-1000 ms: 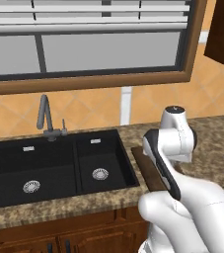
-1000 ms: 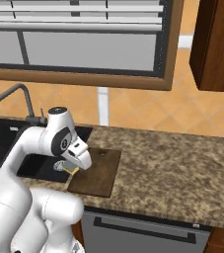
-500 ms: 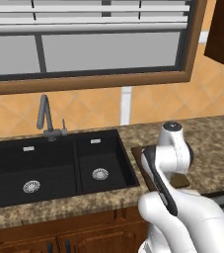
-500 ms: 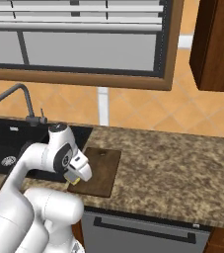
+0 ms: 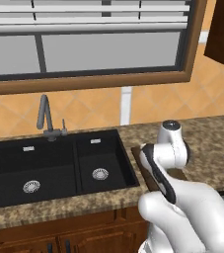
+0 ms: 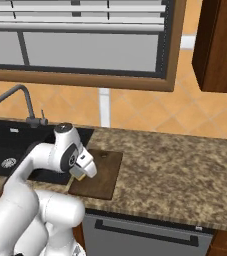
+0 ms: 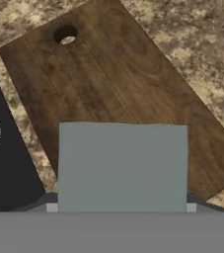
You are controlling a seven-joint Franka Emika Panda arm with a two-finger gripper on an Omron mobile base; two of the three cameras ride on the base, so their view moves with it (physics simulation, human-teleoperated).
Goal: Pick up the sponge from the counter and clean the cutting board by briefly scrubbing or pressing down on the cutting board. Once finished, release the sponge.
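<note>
Over the middle of the right base view, the gripper [image 6: 80, 172] hangs just above the near-left part of the cutting board [image 6: 102, 177], with the sponge [image 6: 78, 173] pinched in it, yellow layer peeking out under the white hand. So the pickup looks done and the arm is at the bring-it-down-and-scrub step. From the hand view the grey-blue sponge [image 7: 122, 167] sits at the bottom centre of the frame, over the lower part of the cutting board [image 7: 108, 74], whose hole is up at the upper left. The fingers are closed down to the sponge's width and gripping it on its two sides; only their tips peek out at its lower corners.

Can't really tell whether the sponge is already touching the wood or just hovering. Next move is probably a short press straight down plus a little rub, staying on the board and off the speckled tabletop [image 6: 185, 175] and the black sink [image 5: 54, 165] just beside it, then letting go.
</note>
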